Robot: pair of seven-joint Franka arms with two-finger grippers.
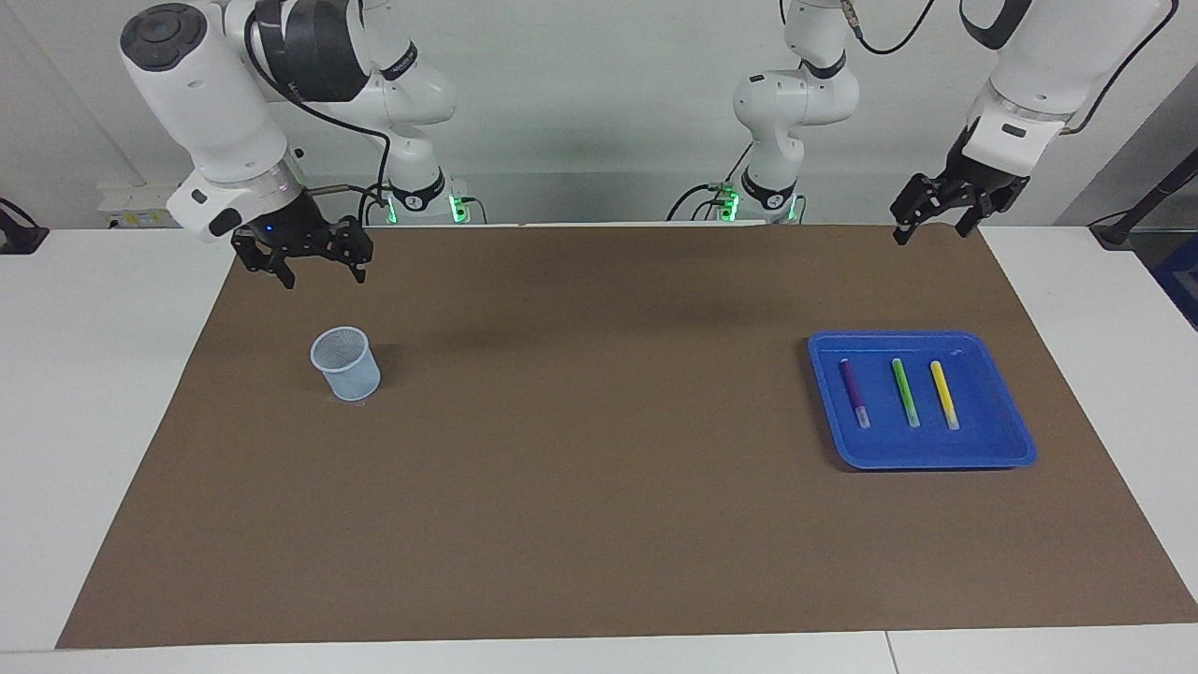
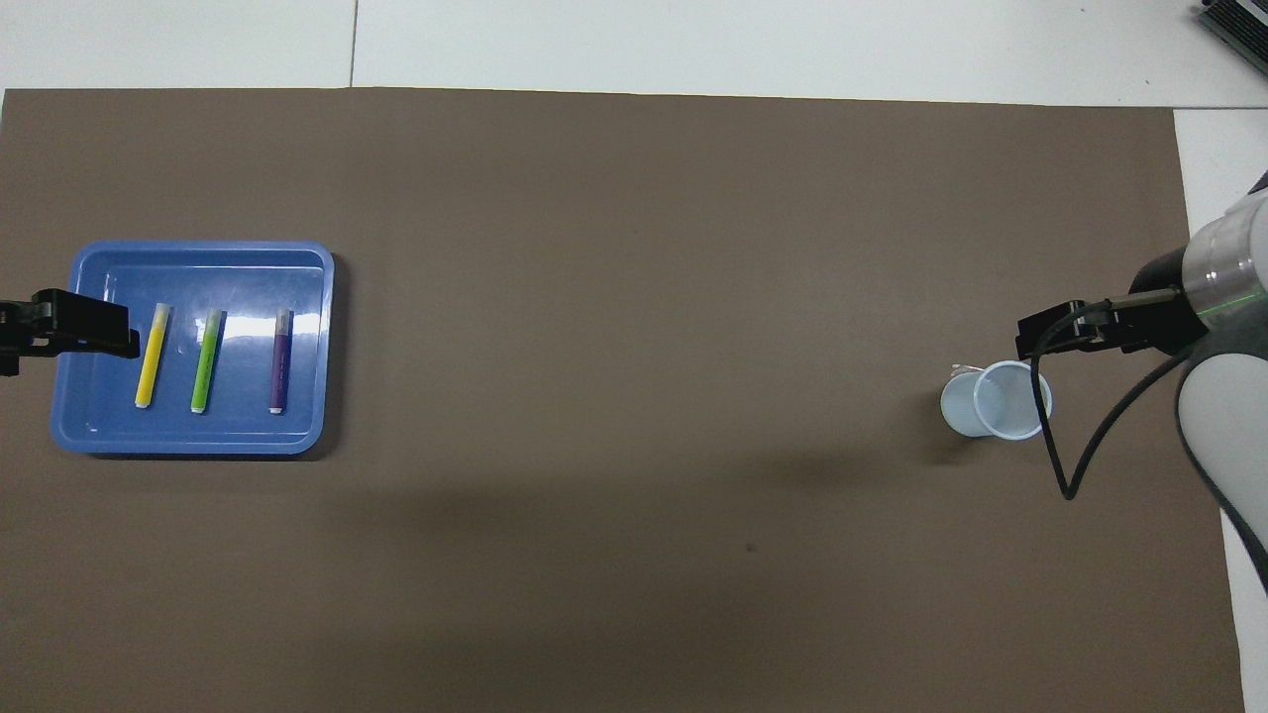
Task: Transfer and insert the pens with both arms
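Though unlabelled, pens (image 1: 900,392) in tray (image 1: 1001,449).

My facing camera looks down from high across the table toward the arms; my overhead looks steeply down. Both share the brown mat (image 1: 599,449) and, at frame right then left, the blue tray (image 1: 1015,440).

White table (image 1: 112,393) w/ brown mat (image 1: 599,468) – pale wall (image 1: 599,84), even light

Purple pen (image 1: 854,392), green pen (image 1: 905,392), yellow pen (image 1: 943,394) flat, parallel, apart in blue tray (image 1: 1001,440).
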